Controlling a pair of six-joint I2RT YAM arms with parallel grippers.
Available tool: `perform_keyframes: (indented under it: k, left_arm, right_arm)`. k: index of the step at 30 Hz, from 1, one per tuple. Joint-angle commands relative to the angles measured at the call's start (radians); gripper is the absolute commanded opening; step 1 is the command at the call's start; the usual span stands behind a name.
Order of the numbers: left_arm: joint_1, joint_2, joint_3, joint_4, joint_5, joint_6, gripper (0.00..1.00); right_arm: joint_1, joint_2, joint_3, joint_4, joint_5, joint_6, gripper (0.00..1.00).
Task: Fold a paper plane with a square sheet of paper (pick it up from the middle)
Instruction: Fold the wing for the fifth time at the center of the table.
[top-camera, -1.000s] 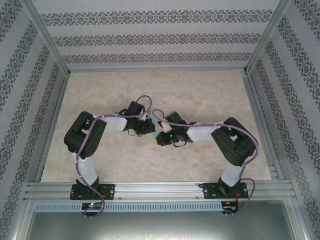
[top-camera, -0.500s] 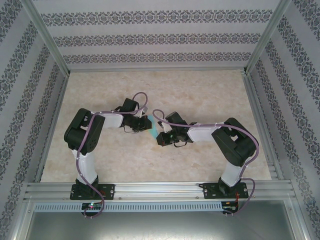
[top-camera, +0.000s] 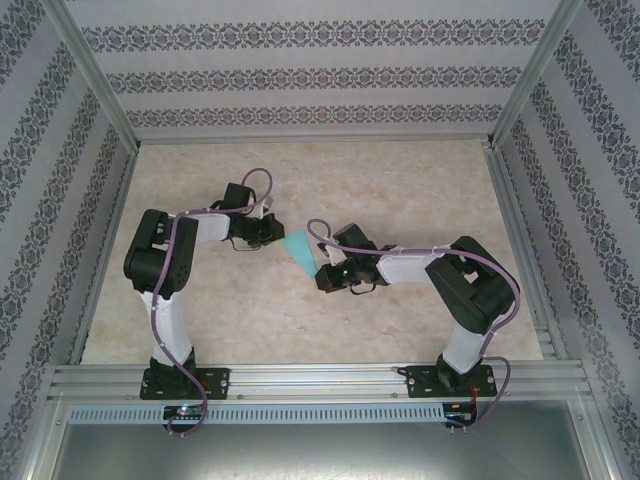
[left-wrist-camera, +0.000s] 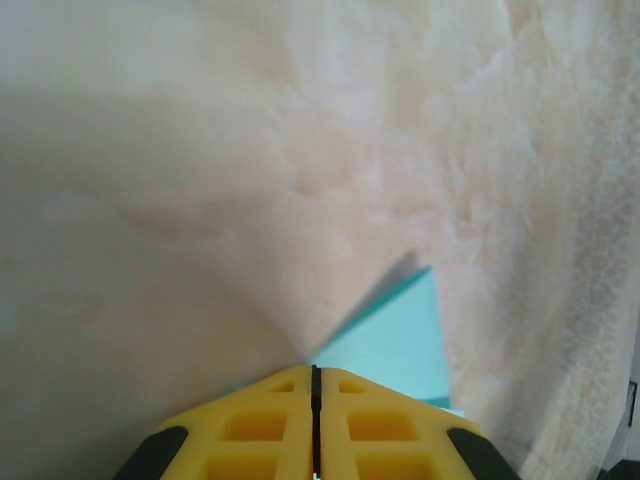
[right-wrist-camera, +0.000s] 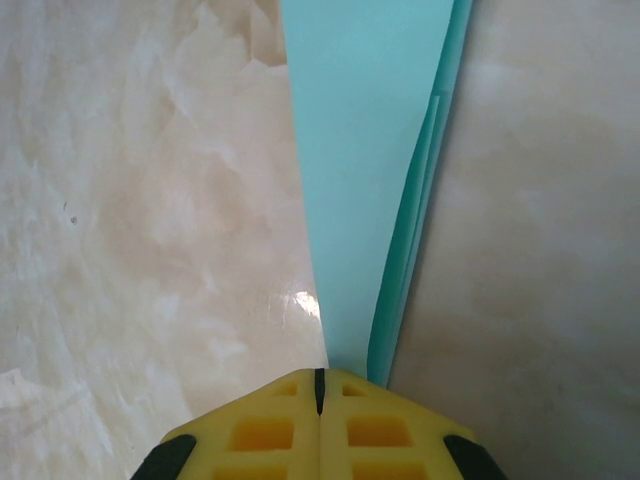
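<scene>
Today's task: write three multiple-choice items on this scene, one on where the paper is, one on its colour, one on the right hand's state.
1. Where is the folded paper? A by the far wall; B between the left hand and right hand; C beside an arm's base.
2. Its colour? A turquoise; B red; C white.
3. The right hand is: A wide open; B shut on the paper; C shut on nothing.
Key: B, it lies between both hands from above; A, turquoise in every view; B, paper emerges from its closed fingertips.
</scene>
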Motion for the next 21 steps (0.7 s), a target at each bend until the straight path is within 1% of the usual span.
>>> perform_keyframes:
  k: [1, 5, 10, 15, 17, 21]
  left_arm:
    - [0.075, 0.039, 0.020, -0.046, -0.149, 0.047, 0.11]
    - [0.092, 0.005, 0.028, -0.060, -0.154, 0.050, 0.12]
    - [0.077, -0.117, -0.017, -0.034, -0.134, 0.007, 0.13]
    - [-0.010, -0.222, -0.113, 0.038, -0.129, -0.026, 0.11]
    - [-0.043, -0.228, -0.162, 0.088, -0.130, -0.035, 0.10]
    - [-0.103, -0.189, -0.230, 0.240, -0.060, -0.074, 0.09]
  right_arm:
    - [-0.011, 0.047, -0.073, -0.256, 0.045, -0.006, 0.00]
    - [-0.009, 0.042, -0.072, -0.244, 0.042, 0.004, 0.00]
    - [-0.008, 0.037, -0.055, -0.223, 0.029, 0.020, 0.00]
    - [-0.007, 0.034, -0.037, -0.210, 0.021, 0.032, 0.00]
    - [-0.008, 0.034, -0.033, -0.214, 0.023, 0.032, 0.00]
    - [-0.008, 0.033, -0.036, -0.211, 0.022, 0.036, 0.00]
